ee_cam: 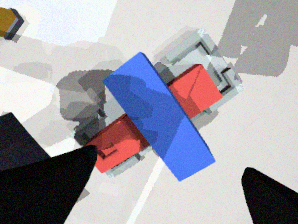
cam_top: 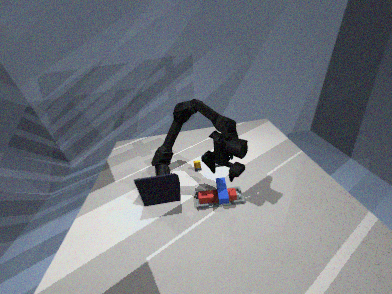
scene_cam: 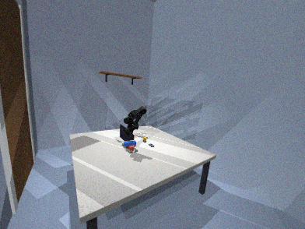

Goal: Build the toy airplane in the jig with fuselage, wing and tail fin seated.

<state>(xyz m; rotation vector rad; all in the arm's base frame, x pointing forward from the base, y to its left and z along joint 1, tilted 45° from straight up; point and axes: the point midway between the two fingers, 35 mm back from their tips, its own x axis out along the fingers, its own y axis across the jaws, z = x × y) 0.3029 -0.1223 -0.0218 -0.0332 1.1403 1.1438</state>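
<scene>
Landmark: the cradle jig [cam_top: 242,201] [ee_cam: 201,32]. We saw the red fuselage [cam_top: 205,197] [scene_cam: 131,148] [ee_cam: 199,92] lying lengthwise in it, with the blue wing [cam_top: 222,192] [scene_cam: 129,143] [ee_cam: 159,116] laid crosswise over its back. Whether the wing's tab was fully home we could not tell.

The gripper [cam_top: 223,171] [ee_cam: 172,165] hung above the jig, its jaws spread wide with nothing between them.

We took the small yellow piece [cam_top: 197,164] [scene_cam: 145,139] [ee_cam: 7,22] for the tail fin. It sat on the table [cam_top: 280,240] [scene_cam: 163,171], apart from the jig, on the side towards which the wing's far end pointed in the top view, and nearer the arm's base than the open jaws were. The fuselage's socket near the tail looked to be the dark slot at the end nearer the black panel [cam_top: 159,190] [scene_cam: 124,132] [ee_cam: 19,142]. So, in our judgement, the next move called for a sideways reach off the jig to the fin, clear of the wing. The fin's long axis we could not read.
</scene>
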